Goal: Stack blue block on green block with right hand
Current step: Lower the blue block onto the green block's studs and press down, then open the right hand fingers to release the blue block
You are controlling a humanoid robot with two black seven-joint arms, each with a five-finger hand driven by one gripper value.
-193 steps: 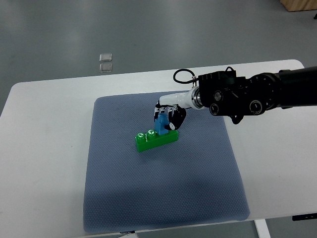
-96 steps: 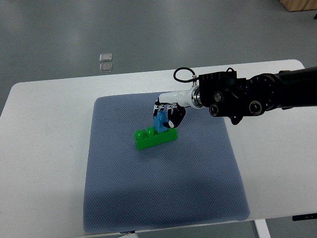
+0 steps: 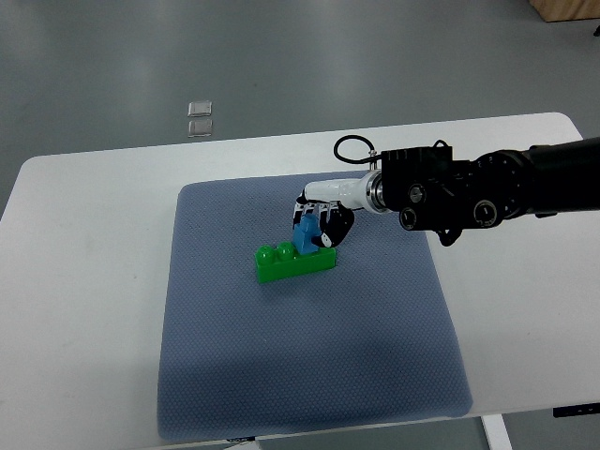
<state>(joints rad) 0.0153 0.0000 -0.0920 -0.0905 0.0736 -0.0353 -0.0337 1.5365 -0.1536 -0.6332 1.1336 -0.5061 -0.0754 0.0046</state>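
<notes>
A long green block [image 3: 294, 262] lies on the blue-grey mat [image 3: 309, 375], a little left of its middle. A small blue block [image 3: 306, 235] sits on top of the green block's right half. My right hand [image 3: 317, 221] comes in from the right on a black arm [image 3: 478, 184]. Its fingers are curled around the blue block from above and behind. Two green studs show bare on the left part of the green block. The left arm does not show.
The mat lies on a white table [image 3: 84, 281]. Its far edge runs behind the hand and its front edge is at the bottom. Two small clear squares [image 3: 200, 118] lie on the grey floor beyond the table.
The green block has settled flatter on the mat, and the hand with the blue block has shifted slightly. The arm has drawn a little to the right.
</notes>
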